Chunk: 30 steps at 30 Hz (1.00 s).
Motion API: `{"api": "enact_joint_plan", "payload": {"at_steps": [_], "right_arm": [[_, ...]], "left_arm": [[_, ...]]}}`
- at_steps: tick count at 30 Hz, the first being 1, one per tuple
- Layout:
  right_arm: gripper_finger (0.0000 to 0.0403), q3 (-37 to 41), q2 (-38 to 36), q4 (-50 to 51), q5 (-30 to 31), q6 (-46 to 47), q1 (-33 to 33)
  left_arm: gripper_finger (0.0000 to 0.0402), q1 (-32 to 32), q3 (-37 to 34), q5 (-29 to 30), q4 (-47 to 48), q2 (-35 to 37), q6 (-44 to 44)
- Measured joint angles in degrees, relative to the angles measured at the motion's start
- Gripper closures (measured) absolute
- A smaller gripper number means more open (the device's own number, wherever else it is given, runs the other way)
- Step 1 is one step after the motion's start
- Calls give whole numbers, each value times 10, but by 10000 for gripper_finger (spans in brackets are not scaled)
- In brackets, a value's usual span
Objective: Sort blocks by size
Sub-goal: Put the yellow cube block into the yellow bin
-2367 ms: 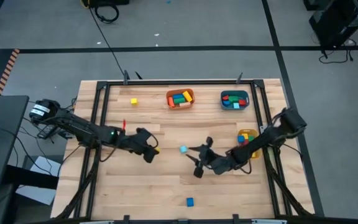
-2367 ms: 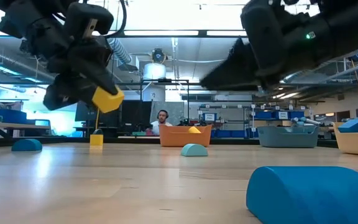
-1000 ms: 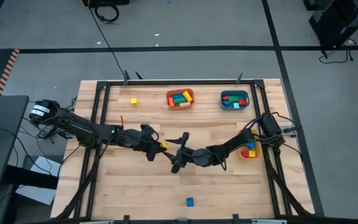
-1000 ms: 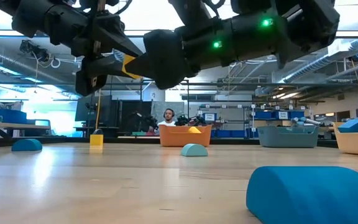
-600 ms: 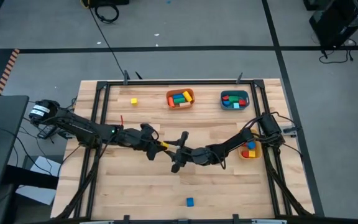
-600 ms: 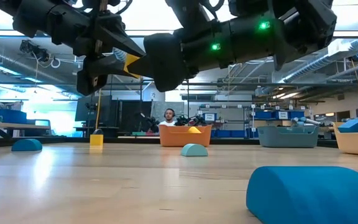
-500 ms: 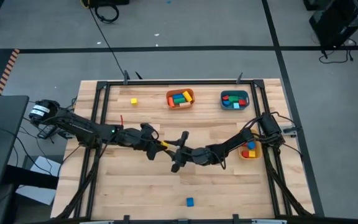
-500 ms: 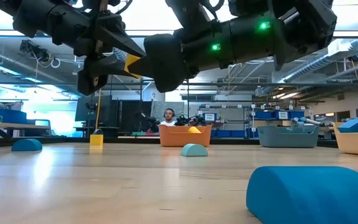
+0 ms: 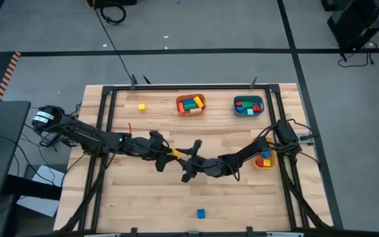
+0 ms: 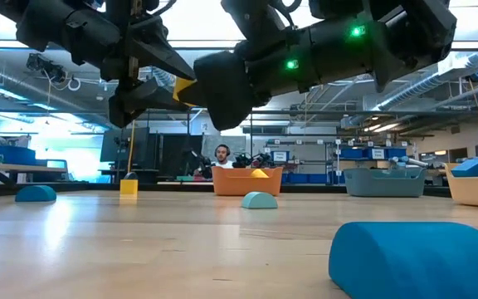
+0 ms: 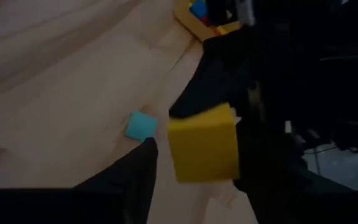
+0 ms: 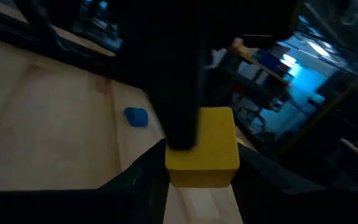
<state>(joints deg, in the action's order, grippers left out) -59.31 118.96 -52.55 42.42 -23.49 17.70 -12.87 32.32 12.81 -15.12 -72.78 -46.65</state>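
A yellow block (image 9: 174,153) hangs in the air over the middle of the table, between both grippers. It also shows in the low view (image 10: 185,87). My right gripper (image 12: 202,177) is shut on it, reaching in from the table's right. My left gripper (image 11: 194,165) comes from the left and is open around the same block (image 11: 204,143). A strip of table shows between one of its fingers (image 11: 143,163) and the block. A light-blue block (image 11: 141,126) lies on the table below. A small yellow block (image 9: 141,106) lies far left, a blue block (image 9: 201,213) near the front edge. My right gripper pinches the yellow block by two opposite sides (image 12: 174,163) between its two fingers. The fingers lie about level and come from the table's right. The block is lifted clear of the table and sits level. A finger of my left gripper (image 12: 180,93) stands in front of it.
An orange bin (image 9: 190,104) and a teal bin (image 9: 249,105) with blocks stand at the far edge. A yellow bin (image 9: 263,158) with blocks stands at the right, beside my right arm. A person sits in the room behind the table (image 10: 220,156).
My right gripper has come to the yellow block. In the low view my left gripper's fingers have spread a little just now, and the block has shifted slightly toward the right arm. Both arms have also risen a little.
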Motion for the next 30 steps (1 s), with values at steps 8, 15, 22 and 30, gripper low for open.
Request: {"api": "enact_joint_plan", "payload": {"at_steps": [8, 15, 22, 30], "right_arm": [[244, 0, -2, 96, 142, 0, 40], [247, 0, -2, 237, 253, 130, 105], [250, 1, -83, 576, 150, 570, 127], [251, 1, -236, 891, 59, 793, 146]], "left_arm": [[166, 0, 0, 4, -6, -6, 18], [165, 0, 0, 24, -3, -8, 119], [165, 0, 0, 78, -4, -8, 208], [165, 0, 0, 100, -1, -8, 308]]}}
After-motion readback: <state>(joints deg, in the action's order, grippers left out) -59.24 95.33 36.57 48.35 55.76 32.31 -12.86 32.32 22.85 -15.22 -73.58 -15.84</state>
